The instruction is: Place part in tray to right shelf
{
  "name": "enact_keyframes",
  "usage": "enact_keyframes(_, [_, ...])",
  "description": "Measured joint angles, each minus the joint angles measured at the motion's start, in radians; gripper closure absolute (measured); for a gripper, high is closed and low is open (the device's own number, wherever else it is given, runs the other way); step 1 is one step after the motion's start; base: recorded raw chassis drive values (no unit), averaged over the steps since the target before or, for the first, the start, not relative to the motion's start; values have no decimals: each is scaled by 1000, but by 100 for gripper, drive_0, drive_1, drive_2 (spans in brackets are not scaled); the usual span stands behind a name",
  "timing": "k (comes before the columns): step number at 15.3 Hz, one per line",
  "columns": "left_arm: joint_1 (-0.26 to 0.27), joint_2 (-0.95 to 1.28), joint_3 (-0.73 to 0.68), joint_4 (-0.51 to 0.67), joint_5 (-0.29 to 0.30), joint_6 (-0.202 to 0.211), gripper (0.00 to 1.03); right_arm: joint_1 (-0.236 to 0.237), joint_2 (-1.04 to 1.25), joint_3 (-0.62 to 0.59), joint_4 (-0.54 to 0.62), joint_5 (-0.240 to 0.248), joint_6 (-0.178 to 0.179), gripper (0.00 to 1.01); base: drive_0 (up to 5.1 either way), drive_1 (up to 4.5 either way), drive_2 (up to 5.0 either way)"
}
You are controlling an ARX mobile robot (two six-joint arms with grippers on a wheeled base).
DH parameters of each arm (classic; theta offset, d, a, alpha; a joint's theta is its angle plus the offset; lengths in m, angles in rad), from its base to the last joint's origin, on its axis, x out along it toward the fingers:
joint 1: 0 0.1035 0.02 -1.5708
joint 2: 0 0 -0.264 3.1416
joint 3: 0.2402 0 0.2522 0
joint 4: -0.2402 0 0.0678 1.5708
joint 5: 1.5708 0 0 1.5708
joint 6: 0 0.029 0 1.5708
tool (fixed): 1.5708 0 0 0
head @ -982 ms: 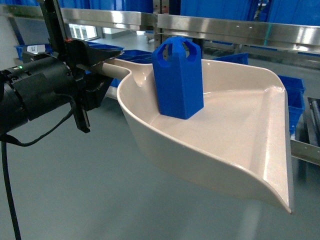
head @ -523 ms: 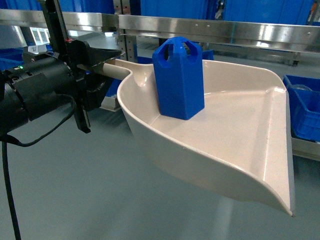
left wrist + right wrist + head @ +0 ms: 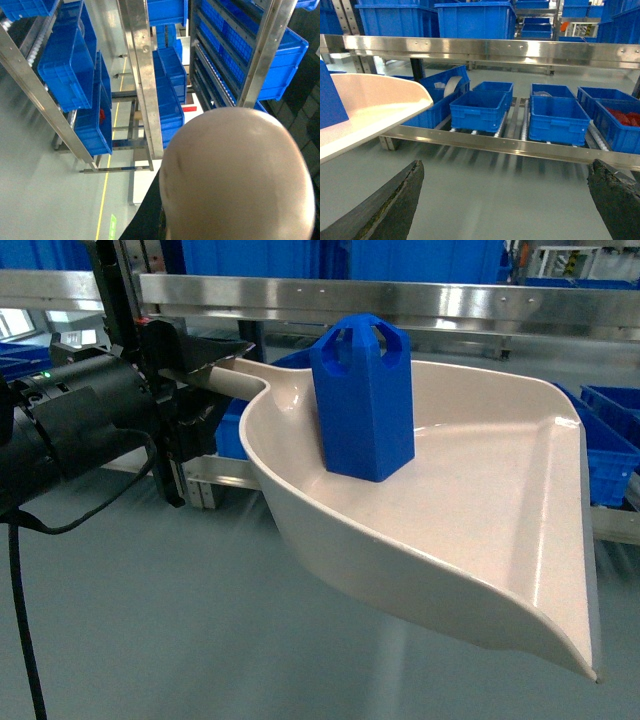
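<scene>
The blue part (image 3: 364, 400) stands upright in the back of the beige tray (image 3: 480, 520), which hangs in the air across the head view. My left gripper (image 3: 203, 370) is shut on the tray's handle at the left. The left wrist view is half filled by the tray's (image 3: 235, 175) rounded beige back, which hides the jaws. My right gripper (image 3: 505, 172) is open with nothing in it, low above the floor, with the tray's rim (image 3: 380, 102) and a corner of the part (image 3: 329, 100) at its left. The right shelf's steel bar (image 3: 450, 300) (image 3: 510, 50) runs behind.
Blue crates (image 3: 480, 107) (image 3: 559, 119) sit on the rack's lower roller level behind a steel front bar (image 3: 520, 146). More blue crates (image 3: 70, 70) fill the racks in the left wrist view. Grey floor (image 3: 150, 640) lies below the tray.
The shelf and its upright have slid left behind the tray in the head view, so the view has swung right. The tray and part have stayed steady in my left gripper.
</scene>
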Motion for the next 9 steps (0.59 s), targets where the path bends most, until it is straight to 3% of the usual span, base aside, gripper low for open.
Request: enact_keyframes(9, [3, 0, 0, 0, 0, 0, 88, 0, 0, 0, 0, 0, 0, 3, -163, -163, -163])
